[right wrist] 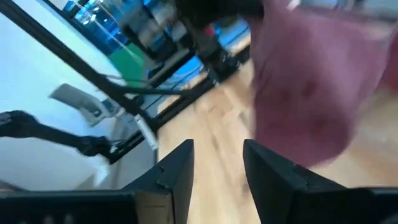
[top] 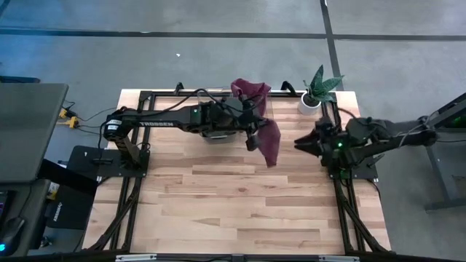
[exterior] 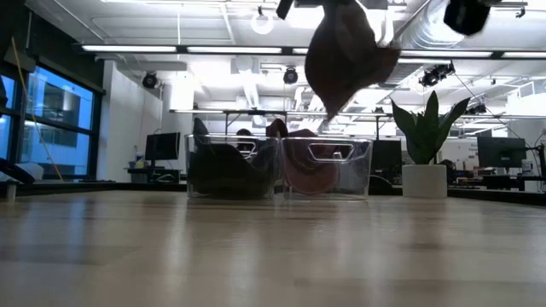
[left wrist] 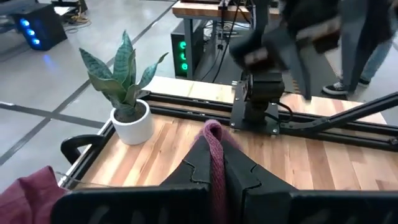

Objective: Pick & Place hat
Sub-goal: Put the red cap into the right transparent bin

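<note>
One maroon hat (top: 268,141) hangs pinched in my left fingers (left wrist: 214,177) above the bench (top: 218,204), right fingers (right wrist: 214,168) spread nearby, handing it over comes next.

Robotics lab inside an open-plan office. Wooden worktop (top: 218,211) on a black metal frame (top: 127,156), standing on a grey concrete floor (top: 218,58) with dark tape lines. Low view: exposed white ceiling ducts (exterior: 426,26), strip lights (exterior: 128,49), big windows (exterior: 51,119), rows of desks with monitors (exterior: 162,147). Computer tower with blue LEDs (left wrist: 34,28) and loose cables on the floor. Potted plant (top: 314,93) at the worktop corner.
</note>
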Tool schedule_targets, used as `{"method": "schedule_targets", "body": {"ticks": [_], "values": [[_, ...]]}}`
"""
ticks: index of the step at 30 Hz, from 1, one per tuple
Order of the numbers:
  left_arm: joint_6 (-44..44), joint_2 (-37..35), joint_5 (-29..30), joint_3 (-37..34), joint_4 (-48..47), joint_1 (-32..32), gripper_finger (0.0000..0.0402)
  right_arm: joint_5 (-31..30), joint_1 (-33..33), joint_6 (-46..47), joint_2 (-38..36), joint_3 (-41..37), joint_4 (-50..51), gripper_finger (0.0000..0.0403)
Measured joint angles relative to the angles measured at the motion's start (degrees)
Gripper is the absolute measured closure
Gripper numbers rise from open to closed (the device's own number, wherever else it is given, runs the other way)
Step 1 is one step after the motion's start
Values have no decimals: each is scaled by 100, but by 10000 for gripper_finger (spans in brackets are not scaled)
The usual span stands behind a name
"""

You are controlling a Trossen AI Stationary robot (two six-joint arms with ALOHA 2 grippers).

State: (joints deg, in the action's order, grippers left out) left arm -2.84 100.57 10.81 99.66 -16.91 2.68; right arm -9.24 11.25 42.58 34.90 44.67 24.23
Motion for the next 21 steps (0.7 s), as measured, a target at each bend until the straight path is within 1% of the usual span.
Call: {"method": "schedule_targets", "body": {"ticks": [3,6,9,12,14,17,19,21], "values": [[-129,0,57,0,-13,-2,401,-297,0,-492,315,705,599,276],[-437,0,46,3,0,5,401,-579,0,-839,779,1521,1525,281],[-944,0,-250,7,5,74,401,-877,4,-1162,1363,2279,2621,282],[-1472,0,-505,11,96,220,401,-1207,4,-1450,1966,2845,3493,282],[-1872,0,-747,91,48,342,401,-1381,4,-1655,2351,3078,3964,282],[-2501,0,-1080,336,31,539,401,-1741,4,-1721,2895,3238,4564,282],[-2747,-4,-1155,506,64,647,401,-2001,4,-1786,3192,3247,4684,282],[-2813,-7,-1158,648,60,722,401,-2393,28,-1799,3423,3243,4681,282]]}}
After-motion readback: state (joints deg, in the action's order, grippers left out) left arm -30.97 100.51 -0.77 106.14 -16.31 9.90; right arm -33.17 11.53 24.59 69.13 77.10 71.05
